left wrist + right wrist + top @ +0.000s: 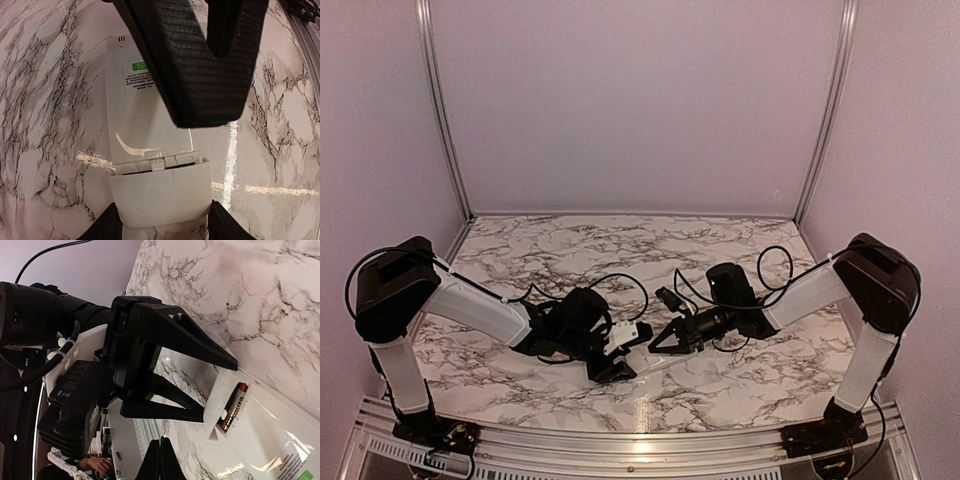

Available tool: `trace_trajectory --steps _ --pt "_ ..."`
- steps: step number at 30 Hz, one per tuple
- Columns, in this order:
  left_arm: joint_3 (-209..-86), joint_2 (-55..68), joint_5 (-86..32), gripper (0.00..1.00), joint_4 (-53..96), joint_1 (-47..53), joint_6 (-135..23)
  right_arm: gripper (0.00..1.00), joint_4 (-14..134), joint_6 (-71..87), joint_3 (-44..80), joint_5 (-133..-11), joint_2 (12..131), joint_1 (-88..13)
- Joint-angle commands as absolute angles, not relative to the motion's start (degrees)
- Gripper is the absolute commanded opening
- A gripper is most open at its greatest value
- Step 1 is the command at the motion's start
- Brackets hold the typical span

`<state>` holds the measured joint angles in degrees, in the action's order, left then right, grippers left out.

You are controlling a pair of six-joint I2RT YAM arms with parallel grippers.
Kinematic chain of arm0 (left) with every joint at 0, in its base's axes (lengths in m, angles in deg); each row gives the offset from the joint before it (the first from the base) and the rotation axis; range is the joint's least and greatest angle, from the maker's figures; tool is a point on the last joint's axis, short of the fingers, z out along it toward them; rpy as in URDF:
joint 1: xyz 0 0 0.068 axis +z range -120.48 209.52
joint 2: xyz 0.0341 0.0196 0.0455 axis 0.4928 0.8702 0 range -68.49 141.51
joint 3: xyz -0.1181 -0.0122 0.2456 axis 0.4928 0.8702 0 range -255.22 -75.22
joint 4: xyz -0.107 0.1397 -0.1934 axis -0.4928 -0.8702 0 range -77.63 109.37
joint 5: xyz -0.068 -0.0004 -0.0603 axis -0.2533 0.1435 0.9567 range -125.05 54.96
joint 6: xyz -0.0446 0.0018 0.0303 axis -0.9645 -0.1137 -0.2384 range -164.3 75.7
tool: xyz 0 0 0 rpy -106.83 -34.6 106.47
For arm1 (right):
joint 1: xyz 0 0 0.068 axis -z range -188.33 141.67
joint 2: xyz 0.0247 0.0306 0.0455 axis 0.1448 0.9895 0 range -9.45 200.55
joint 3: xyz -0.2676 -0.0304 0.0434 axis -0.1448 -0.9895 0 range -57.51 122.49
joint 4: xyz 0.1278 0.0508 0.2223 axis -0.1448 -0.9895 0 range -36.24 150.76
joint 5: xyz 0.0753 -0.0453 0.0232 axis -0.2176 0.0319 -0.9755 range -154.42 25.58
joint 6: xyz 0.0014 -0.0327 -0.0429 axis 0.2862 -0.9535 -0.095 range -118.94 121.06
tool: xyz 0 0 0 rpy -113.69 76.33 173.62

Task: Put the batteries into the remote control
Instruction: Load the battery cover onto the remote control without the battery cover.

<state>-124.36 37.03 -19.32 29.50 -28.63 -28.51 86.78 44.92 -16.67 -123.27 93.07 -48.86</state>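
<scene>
Gripping hand: left hand (219,389) pinched the remote control (145,125) across its end.
Other hand: right hand (658,345) had fingers pressed together, tip near the remote's back.
Loaded: one battery (234,405) lay in the open compartment.
Remote's place: back-up on the marble desk (720,240).

On the remote control (150,130) back, a green label (141,66) — "EC", remainder hidden; small print (140,80) below illegible

Marble-look tabletop (740,240) w/ pale walls (640,100), prob. lilac
</scene>
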Motion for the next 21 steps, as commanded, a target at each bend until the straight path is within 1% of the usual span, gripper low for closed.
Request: trace_trajectory --steps 1,16,21 --pt "-125.40 38.86 -20.13 0.55 25.44 -28.92 -27.52 0.00 86.53 44.37 -14.05 -121.72 95.16 -50.52" --pt "-126.10 39.35 -19.99 0.56 24.95 -28.95 -27.35 0.00 90.89 47.50 -12.91 -119.80 100.01 -52.83" --pt "-126.02 39.35 -20.19 0.57 24.73 -29.01 -27.42 0.00 86.57 44.23 -11.20 -117.72 100.76 -53.53"
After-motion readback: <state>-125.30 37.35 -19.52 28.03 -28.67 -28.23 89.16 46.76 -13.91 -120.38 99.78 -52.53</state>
